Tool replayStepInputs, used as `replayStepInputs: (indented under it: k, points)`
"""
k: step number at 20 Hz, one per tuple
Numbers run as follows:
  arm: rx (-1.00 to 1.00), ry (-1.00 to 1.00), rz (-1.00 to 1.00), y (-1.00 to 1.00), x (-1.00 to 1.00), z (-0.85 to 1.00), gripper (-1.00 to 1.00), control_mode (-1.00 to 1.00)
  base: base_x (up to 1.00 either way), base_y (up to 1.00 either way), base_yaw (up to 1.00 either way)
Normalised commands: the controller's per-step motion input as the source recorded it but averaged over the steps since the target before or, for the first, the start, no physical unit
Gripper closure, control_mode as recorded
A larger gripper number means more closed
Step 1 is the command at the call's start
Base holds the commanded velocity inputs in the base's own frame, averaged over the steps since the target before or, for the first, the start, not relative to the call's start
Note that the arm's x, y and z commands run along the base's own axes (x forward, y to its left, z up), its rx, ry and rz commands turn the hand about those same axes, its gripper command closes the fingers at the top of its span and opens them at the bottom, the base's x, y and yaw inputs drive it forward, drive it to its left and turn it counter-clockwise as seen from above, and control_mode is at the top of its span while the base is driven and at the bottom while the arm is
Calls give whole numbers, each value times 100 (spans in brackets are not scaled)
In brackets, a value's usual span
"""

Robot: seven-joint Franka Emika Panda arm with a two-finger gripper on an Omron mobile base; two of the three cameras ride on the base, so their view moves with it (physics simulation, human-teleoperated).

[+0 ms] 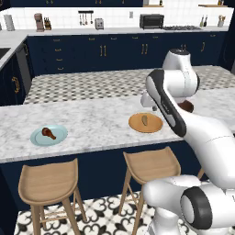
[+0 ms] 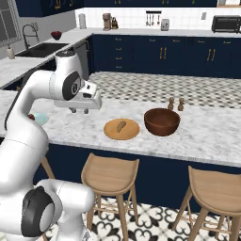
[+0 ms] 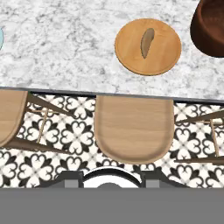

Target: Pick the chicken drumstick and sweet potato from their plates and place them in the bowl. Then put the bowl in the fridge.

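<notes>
The chicken drumstick [image 1: 47,133] lies on the light blue plate [image 1: 38,139] at the left of the marble island. The sweet potato [image 1: 145,120] [image 3: 147,43] rests on the orange-brown plate [image 1: 137,126] [image 2: 113,132] [image 3: 162,57]. To its right stands the dark reddish-brown bowl [image 2: 162,122] [image 3: 211,30], with nothing in it; my arm half hides it in the left base view. My gripper [image 2: 79,111] [image 3: 111,180] hangs open, holding nothing, above the island's front edge, left of the orange-brown plate. The fridge is out of view.
Wooden stools [image 3: 134,131] [image 1: 48,181] stand under the island's front edge. Two small shakers [image 2: 175,103] sit behind the bowl. Navy cabinets and a back counter with a toaster oven [image 1: 151,21] lie across a tiled aisle. A sink [image 2: 40,48] is at the far left.
</notes>
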Motion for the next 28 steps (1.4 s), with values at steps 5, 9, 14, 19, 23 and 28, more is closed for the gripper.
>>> replayStepInputs:
  k: [5, 9, 14, 19, 23, 28]
  points:
    - [-1, 2, -13, -57, 20, -32, -100, -100, 0, 0, 0]
    - [8, 1, -25, -100, 53, -58, -100, -100, 0, 0, 0]
    - [8, 6, -17, -25, 97, -26, -100, -100, 0, 0, 0]
    - [0, 15, -7, 33, 98, -21, -100, -100, 0, 0, 0]
    - [0, 12, 0, 5, 76, -27, -100, -100, 0, 0, 0]
    - [-2, 6, 0, 0, 59, -65, -100, -100, 0, 0, 0]
